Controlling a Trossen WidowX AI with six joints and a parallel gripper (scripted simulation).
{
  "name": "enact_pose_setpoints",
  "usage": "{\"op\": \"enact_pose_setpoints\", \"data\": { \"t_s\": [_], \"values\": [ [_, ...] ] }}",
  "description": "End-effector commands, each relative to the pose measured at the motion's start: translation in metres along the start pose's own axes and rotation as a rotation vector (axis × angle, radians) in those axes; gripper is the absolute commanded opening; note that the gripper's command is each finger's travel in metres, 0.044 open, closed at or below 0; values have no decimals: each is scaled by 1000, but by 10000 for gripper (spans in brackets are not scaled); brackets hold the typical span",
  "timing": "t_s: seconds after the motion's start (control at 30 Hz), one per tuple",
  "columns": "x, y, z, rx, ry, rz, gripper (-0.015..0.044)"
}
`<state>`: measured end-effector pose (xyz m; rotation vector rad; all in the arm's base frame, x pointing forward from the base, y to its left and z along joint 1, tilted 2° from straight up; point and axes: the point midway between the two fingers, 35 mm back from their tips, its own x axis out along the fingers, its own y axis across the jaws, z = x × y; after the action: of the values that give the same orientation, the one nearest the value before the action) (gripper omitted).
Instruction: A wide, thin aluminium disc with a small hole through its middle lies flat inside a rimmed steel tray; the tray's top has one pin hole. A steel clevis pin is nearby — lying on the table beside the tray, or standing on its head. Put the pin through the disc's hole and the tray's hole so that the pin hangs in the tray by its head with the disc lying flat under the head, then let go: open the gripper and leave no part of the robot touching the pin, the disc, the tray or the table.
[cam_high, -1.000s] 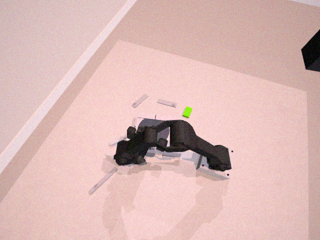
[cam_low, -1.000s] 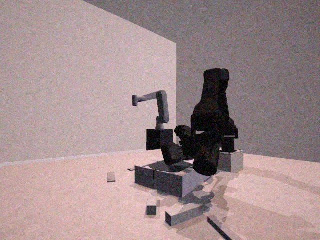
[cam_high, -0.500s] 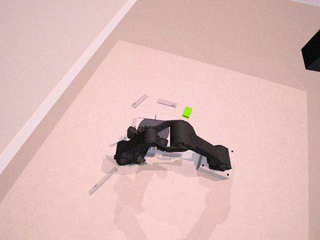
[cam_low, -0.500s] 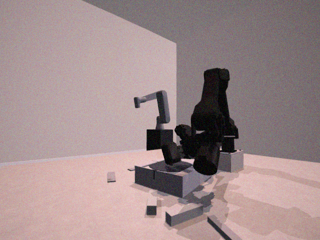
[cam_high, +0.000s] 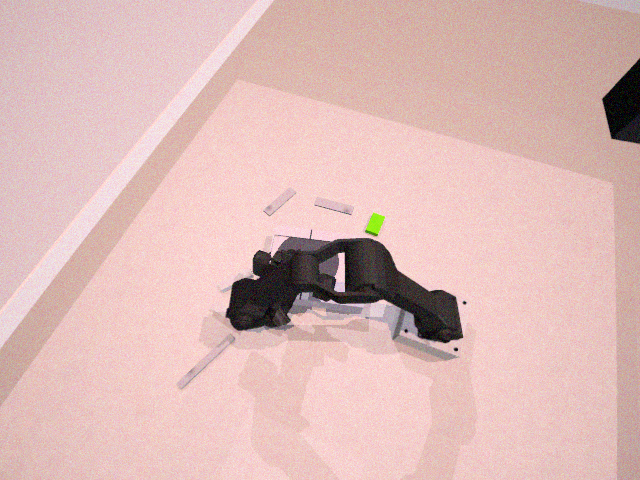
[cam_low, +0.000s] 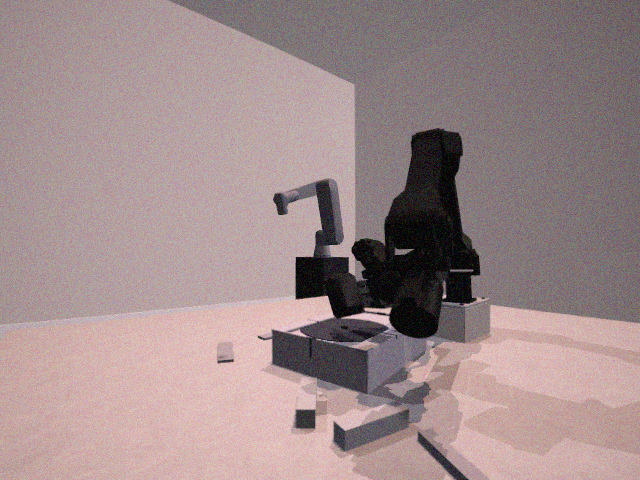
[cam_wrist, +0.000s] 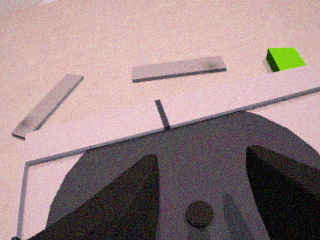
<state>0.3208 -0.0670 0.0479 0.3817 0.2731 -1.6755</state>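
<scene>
Evidently the disc (cam_high: 328, 260) (cam_low: 330, 330) (cam_wrist: 115, 175) lies flat inside the tray (cam_high: 272, 253) (cam_low: 320, 356) (cam_wrist: 95, 132). The pin (cam_low: 344, 326) (cam_wrist: 199, 213) shows its round head at the disc's middle. Above the tray, the gripper (cam_wrist: 202, 162) stands partly open, its fingers apart either side of the head and gripping nothing. Beyond the tray's slotted wall sit two flat bars (cam_high: 279, 201) (cam_high: 334, 205) (cam_wrist: 49, 106) (cam_wrist: 179, 69) and a green block (cam_high: 375, 223) (cam_wrist: 286, 59).

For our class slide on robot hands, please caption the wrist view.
Open gripper above a dark disc, a small round pin head between its fingers.
</scene>
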Motion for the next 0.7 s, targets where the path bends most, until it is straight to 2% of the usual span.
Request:
{"op": "enact_pose_setpoints", "data": {
  "t_s": [0.0,0.2,0.3,0.67],
  "values": [
    [-8,1,-1,-2,7,9,212],
    [-80,-2,-1,-30,65,80,370],
    [-91,-4,-1,-34,74,91,440],
    [-91,-4,-1,-34,74,91,440]
  ]
}}
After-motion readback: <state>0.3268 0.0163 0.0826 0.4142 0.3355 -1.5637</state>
